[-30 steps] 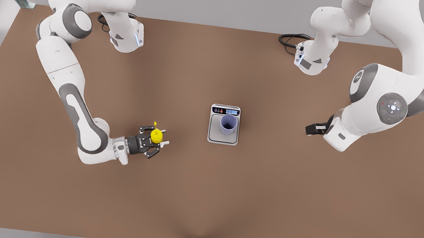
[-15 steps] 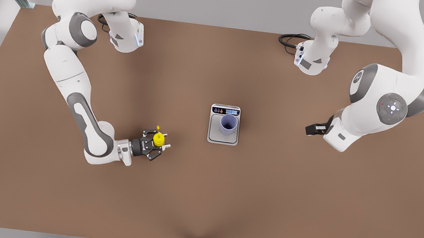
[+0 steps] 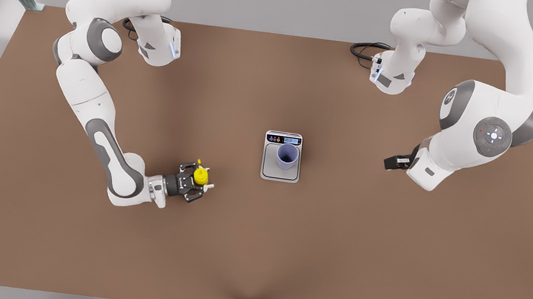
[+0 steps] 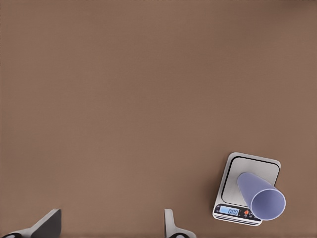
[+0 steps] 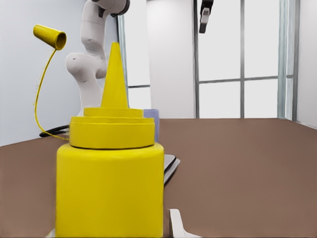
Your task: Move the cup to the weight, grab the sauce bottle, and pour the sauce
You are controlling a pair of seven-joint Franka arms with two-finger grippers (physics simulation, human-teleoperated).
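Sauce bottle (image 3: 200,176), glossy yellow cylinder with a cone nozzle, sits clamped in the right tool (image 3: 196,184). Left tool (image 4: 111,225) hangs spread open above the matte brown worktop (image 3: 347,242); tapered lavender cup (image 3: 286,156) stands on the flat weight (image 3: 280,173).

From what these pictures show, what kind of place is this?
Probably a simulated robot test bench, not a real kitchen: a bare brown table between plain walls and windows, with two arms mounted at its edge and a few props, a weight, a cup and a sauce bottle.
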